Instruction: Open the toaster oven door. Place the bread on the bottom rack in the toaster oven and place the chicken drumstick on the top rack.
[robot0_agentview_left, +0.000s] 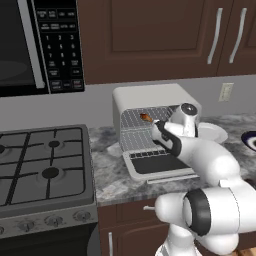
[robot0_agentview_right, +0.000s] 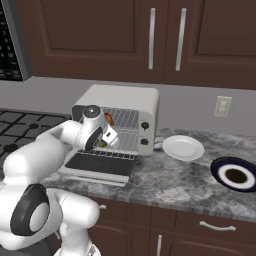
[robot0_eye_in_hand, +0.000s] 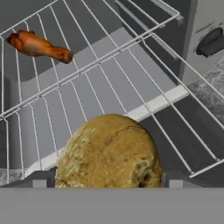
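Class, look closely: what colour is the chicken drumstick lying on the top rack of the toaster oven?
Orange-brown; the chicken drumstick shows best in the hand view.

An off-white boxy toaster oven (robot0_agentview_right: 131, 98) with small dark knobs (robot0_agentview_right: 145, 126) holds thin silver wire-grid racks (robot0_eye_in_hand: 131, 65). At 10 o'clock in the hand view, an orange-brown chicken drumstick (robot0_eye_in_hand: 38, 45); at 6 o'clock, a golden-tan round bread roll (robot0_eye_in_hand: 109, 153) with a cracked crust. The drop-down door (robot0_agentview_right: 100, 165) is white-framed around dark glass. The counter (robot0_agentview_right: 170, 182) is mottled grey marble; cabinets (robot0_agentview_right: 100, 35) are dark brown.
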